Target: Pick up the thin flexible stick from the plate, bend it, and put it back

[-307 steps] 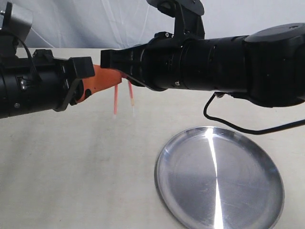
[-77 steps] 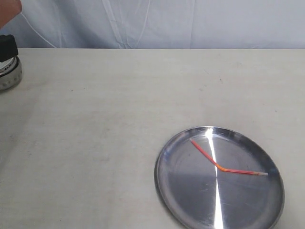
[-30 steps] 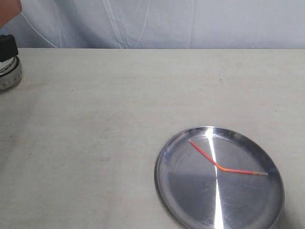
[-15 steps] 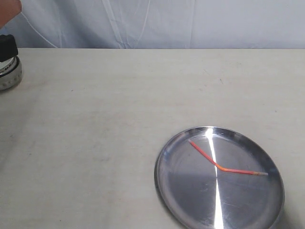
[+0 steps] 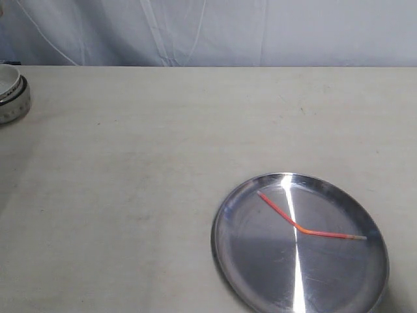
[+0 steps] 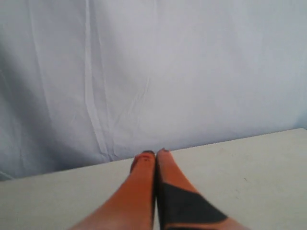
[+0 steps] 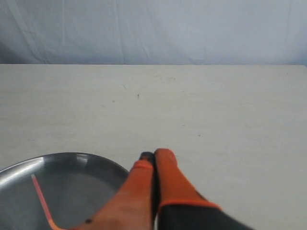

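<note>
The thin red-orange stick (image 5: 296,223) lies kinked at mid-length on the round silver plate (image 5: 247,261) at the front right of the table; its pale tip points right. One end of the stick (image 7: 39,197) and the plate's rim (image 7: 72,156) show in the right wrist view. My right gripper (image 7: 153,155) is shut and empty, hovering beside the plate's edge. In the left wrist view, my left gripper (image 6: 154,153) is shut with nothing between its fingers, above bare table near the cloth backdrop. Neither gripper shows in the exterior view.
A small white bowl (image 5: 12,91) sits at the far left edge of the table. A pale cloth backdrop (image 5: 208,32) hangs behind the table's far edge.
The left arm's dark part above the bowl at the far left has left the exterior view. The stick and plate have not moved.
</note>
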### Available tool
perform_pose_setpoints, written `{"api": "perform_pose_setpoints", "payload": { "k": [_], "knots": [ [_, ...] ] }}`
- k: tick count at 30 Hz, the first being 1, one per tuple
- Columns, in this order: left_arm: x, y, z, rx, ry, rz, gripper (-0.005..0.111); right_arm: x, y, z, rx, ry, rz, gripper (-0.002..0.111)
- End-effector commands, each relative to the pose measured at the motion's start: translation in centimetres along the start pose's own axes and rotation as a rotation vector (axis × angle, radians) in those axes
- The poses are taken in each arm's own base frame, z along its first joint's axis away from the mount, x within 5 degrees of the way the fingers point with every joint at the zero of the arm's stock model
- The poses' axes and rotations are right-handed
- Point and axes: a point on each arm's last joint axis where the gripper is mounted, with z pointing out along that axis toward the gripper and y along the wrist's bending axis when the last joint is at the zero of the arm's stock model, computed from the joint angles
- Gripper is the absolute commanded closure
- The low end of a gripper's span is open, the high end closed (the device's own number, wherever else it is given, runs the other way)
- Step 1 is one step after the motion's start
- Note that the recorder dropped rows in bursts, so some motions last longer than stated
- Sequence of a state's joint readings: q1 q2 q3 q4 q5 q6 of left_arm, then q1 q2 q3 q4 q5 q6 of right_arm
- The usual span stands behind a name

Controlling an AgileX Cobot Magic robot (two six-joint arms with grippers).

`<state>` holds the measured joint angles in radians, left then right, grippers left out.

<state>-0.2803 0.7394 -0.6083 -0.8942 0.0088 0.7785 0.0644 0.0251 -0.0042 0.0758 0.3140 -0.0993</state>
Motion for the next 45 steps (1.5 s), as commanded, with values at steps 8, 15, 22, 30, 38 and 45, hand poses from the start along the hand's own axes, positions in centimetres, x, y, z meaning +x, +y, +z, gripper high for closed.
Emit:
{"api": "perform_pose_setpoints", "payload": {
  "k": [8,15,22,30,38,45],
  "knots": [
    [8.5,2.0,-6.2,-0.119,0.073,-0.039,0.106,0.0,0.0,0.0,0.005,-0.009,0.000,0.109],
    [11.6,3.3,-8.7,-0.290,-0.030,-0.018,0.106,0.0,0.0,0.0,0.005,-0.009,0.000,0.109],
    [14.5,3.9,-9.7,-0.376,-0.072,-0.019,0.106,0.0,0.0,0.0,0.005,-0.009,0.000,0.109],
    [15.4,3.7,-9.8,-0.369,0.010,-0.037,0.106,0.0,0.0,0.0,0.005,-0.009,0.000,0.109],
    [15.8,3.7,-9.9,-0.370,0.056,-0.031,0.106,0.0,0.0,0.0,0.005,-0.009,0.000,0.109],
    [15.8,3.7,-9.9,-0.370,0.056,-0.031,0.106,0.0,0.0,0.0,0.005,-0.009,0.000,0.109]
  ]
}}
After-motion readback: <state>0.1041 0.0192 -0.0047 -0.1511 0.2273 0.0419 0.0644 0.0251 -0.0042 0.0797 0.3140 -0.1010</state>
